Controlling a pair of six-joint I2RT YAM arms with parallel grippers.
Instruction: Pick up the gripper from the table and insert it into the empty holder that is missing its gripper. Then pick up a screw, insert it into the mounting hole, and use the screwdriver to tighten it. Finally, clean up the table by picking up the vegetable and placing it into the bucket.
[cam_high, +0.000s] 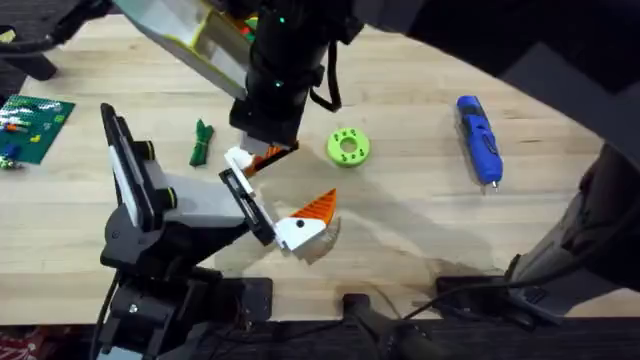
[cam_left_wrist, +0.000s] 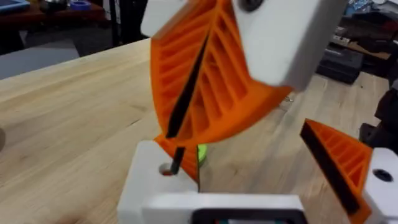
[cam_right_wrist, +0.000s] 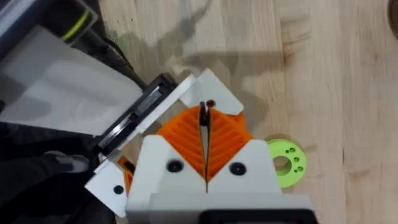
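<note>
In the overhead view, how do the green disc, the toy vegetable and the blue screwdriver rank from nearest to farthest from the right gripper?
Measured from the right gripper:
1. Toy vegetable, on its left.
2. Green disc, on its right, only slightly farther; nearly a tie.
3. Blue screwdriver, far right.

Open table (cam_high: 420, 230) beside, apparently, screwdriver (cam_high: 479, 138)

grained matt wooden table (cam_high: 420, 220), glossy blue plastic screwdriver (cam_high: 478, 138)
</note>
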